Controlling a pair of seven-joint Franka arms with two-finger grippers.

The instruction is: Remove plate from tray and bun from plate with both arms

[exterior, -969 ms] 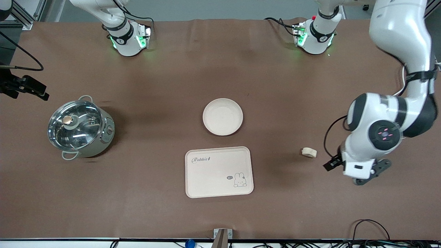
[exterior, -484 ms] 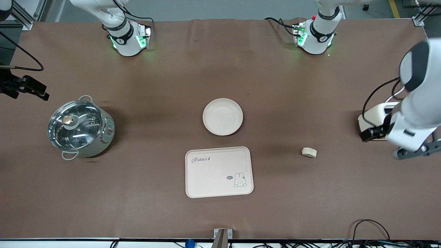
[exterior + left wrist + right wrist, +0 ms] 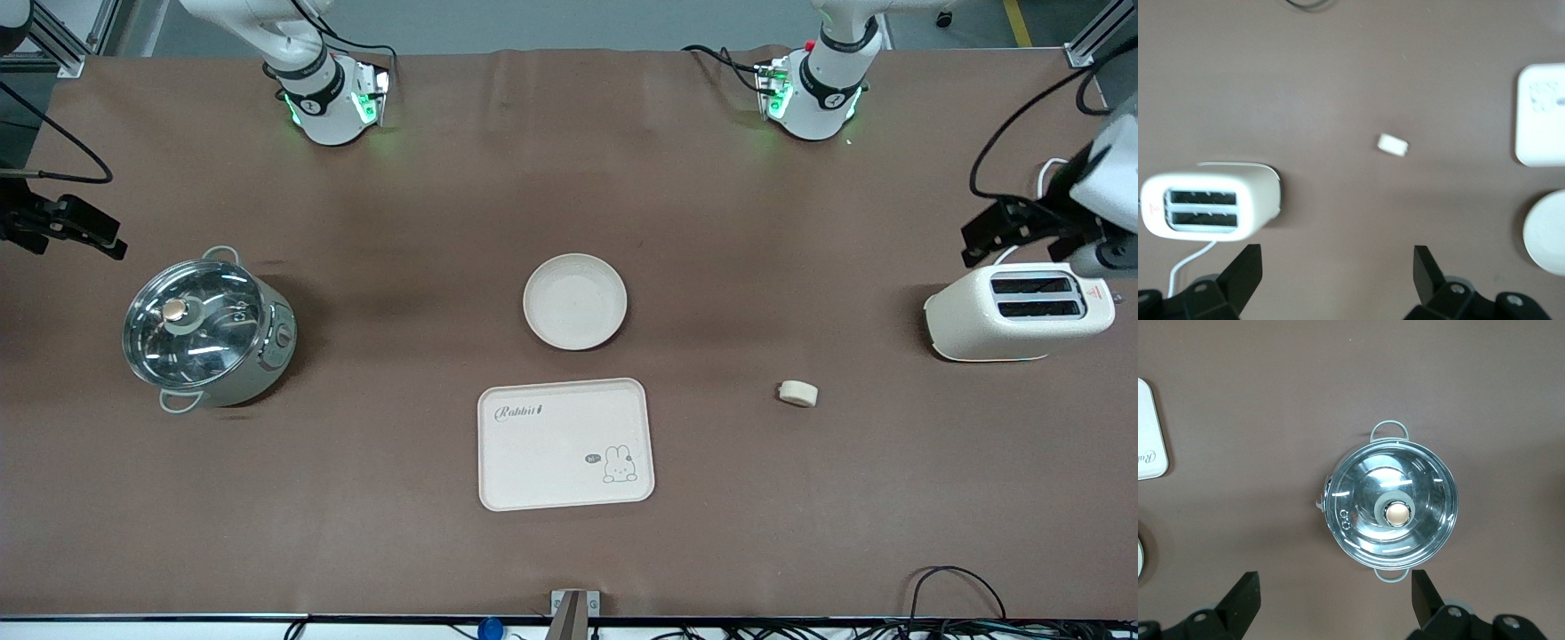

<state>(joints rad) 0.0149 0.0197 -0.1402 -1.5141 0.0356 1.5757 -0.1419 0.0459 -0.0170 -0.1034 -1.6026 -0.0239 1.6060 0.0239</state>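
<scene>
Hanging over the table at its own end, beside the toaster (image 3: 1020, 311), the left gripper (image 3: 1338, 270) shows both fingers (image 3: 1243, 270) spread wide, holding nothing. Right gripper (image 3: 1335, 593): up over the pot (image 3: 209, 331), fingers likewise wide apart, empty.

Toaster: cream, two slots, a small red mark on its top, too small to read.
Bun (image 3: 797, 392): pale lump on the cloth, near the toaster, toward the tray (image 3: 565, 444).
Tray: cream, rectangular, lettered "Rabbit" in one corner, rabbit drawing in another; farther from the toaster than the bun.
Plate (image 3: 574, 301): round, plain, cream, bare, just apart from the tray, farther from the front camera.
Pot: pale grey-green, glass lid, at the right arm's end.
</scene>
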